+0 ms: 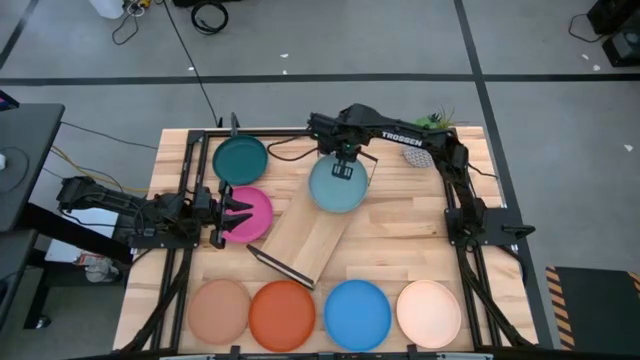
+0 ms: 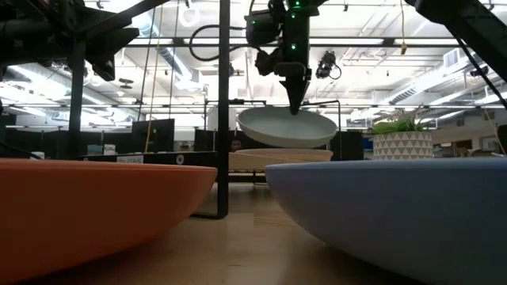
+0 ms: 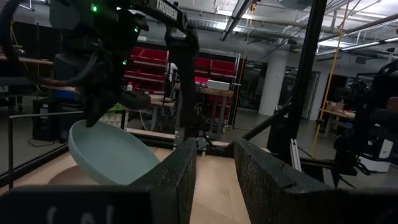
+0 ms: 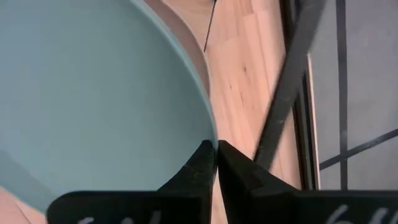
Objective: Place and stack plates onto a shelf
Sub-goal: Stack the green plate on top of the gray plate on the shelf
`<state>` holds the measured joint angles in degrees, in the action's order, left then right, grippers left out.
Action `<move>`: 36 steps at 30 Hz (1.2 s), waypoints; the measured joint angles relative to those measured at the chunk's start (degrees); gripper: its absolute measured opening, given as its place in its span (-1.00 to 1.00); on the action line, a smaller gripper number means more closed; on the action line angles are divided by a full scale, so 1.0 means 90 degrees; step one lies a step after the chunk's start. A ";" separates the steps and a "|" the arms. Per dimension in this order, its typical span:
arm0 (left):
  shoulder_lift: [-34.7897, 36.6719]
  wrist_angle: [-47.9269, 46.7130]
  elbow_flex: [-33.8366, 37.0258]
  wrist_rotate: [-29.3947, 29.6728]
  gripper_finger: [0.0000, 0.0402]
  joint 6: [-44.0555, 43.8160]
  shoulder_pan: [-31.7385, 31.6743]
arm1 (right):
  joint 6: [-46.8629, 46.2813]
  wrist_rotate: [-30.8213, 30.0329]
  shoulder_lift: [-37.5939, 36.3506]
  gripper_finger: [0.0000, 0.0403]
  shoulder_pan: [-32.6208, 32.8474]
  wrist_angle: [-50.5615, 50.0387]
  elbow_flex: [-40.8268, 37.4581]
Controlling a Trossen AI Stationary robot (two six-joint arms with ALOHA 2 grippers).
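My right gripper (image 1: 343, 171) hangs over the far middle of the table, shut on the light blue plate (image 1: 336, 190), above the far end of the slanted wooden shelf (image 1: 312, 240). A pale plate (image 2: 277, 158) lies just under the held one, and its rim (image 4: 200, 59) peeks out in the right wrist view. My left gripper (image 1: 238, 212) hovers open over the left edge of the magenta plate (image 1: 252, 214). The teal plate (image 1: 240, 160) lies flat behind it. Tan (image 1: 220, 312), orange (image 1: 282, 315), blue (image 1: 357, 314) and cream (image 1: 428, 312) plates line the near edge. My right gripper pinches the light blue plate's rim (image 4: 208, 134) on its far side, one finger inside the rim and one outside. The fingers (image 2: 295, 99) come from above, pointing down. The plate (image 2: 287, 128) is lifted clear and hangs tilted, its near side lower, just above the pale plate.
A small white pot with a green plant (image 1: 422, 148) stands at the far right of the table, close to the right arm. Black frame posts (image 2: 223, 103) rise along the table's far edge. Bare table top (image 1: 400, 235) lies to the right of the shelf.
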<state>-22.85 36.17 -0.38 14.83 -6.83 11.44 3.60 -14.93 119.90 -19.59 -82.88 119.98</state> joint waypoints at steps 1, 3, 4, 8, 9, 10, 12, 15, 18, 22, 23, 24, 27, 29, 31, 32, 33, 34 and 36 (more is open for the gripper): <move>0.0000 0.0002 0.0000 0.0000 -0.42 0.0000 0.0000 | 0.0021 0.0002 0.0000 -0.86 0.0000 0.0024 -0.0045; 0.0000 0.0002 0.0000 0.0000 -0.42 0.0000 0.0000 | 0.0093 -0.0009 0.0000 -0.80 0.0000 0.0073 -0.0104; 0.0000 0.0001 0.0000 0.0000 -0.42 0.0002 0.0000 | 0.0115 -0.0029 0.0000 -0.76 0.0002 0.0119 -0.0130; 0.0000 0.0002 0.0002 0.0000 -0.42 0.0000 0.0000 | 0.0129 -0.0046 0.0000 -0.63 0.0000 0.0356 -0.0141; 0.0000 0.0000 0.0000 0.0000 -0.42 0.0000 0.0000 | 0.0138 -0.0050 0.0000 -0.60 0.0000 0.0383 -0.0141; 0.0000 0.0000 0.0000 0.0000 -0.42 0.0000 0.0000 | 0.0145 -0.0059 0.0000 -0.57 0.0000 0.0392 -0.0141; 0.0000 0.0001 0.0000 0.0000 -0.42 0.0000 0.0000 | 0.0133 -0.0110 0.0000 -0.53 0.0010 0.0380 -0.0141; 0.0000 0.0002 0.0000 0.0000 -0.42 0.0000 0.0000 | 0.0074 -0.0184 -0.0050 -0.51 0.0088 0.0350 -0.0141; 0.0000 0.0002 0.0000 0.0000 -0.42 0.0005 0.0000 | 0.0057 -0.0172 -0.0203 -0.51 0.0283 0.0375 -0.0140; 0.0000 0.0002 0.0000 0.0000 -0.42 0.0007 0.0000 | -0.0008 -0.0199 -0.0302 -0.51 0.0672 0.0404 -0.0141; 0.0000 0.0001 0.0000 0.0000 -0.42 0.0007 0.0000 | -0.0054 -0.0217 -0.0366 -0.51 0.0772 0.0396 -0.0143; 0.0000 -0.0001 0.0000 0.0000 -0.42 0.0007 0.0000 | -0.0104 -0.0214 -0.0449 -0.51 0.0864 0.0390 -0.0143; 0.0000 0.0001 0.0000 0.0000 -0.42 0.0000 0.0000 | -0.0395 -0.0219 -0.0679 -0.51 0.1165 0.0316 -0.0141; 0.0000 0.0002 0.0000 0.0000 -0.42 -0.0002 0.0000 | -0.0600 -0.0219 -0.0747 -0.51 0.1397 0.0280 -0.0141; 0.0000 0.0000 0.0000 0.0000 -0.42 -0.0002 0.0000 | -0.0762 -0.0218 -0.0808 -0.51 0.1634 0.0259 -0.0141; 0.0000 0.0001 0.0000 0.0000 -0.42 -0.0002 0.0000 | -0.0827 -0.0257 -0.0835 -0.51 0.1754 0.0279 -0.0141; 0.0000 0.0002 0.0000 0.0000 -0.42 -0.0003 0.0000 | -0.0876 -0.0380 -0.0849 -0.51 0.1869 0.0339 -0.0141; 0.0000 -0.0001 0.0000 0.0000 -0.42 -0.0005 0.0000 | -0.0901 -0.0580 -0.0853 -0.51 0.1979 0.0509 -0.0188; 0.0000 0.0000 0.0000 0.0000 -0.42 -0.0005 0.0000 | -0.0898 -0.0946 -0.0857 -0.51 0.2154 0.0996 -0.0462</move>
<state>-22.85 36.17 -0.38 14.83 -6.87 11.44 -4.49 -23.45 112.18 -0.21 -73.92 115.83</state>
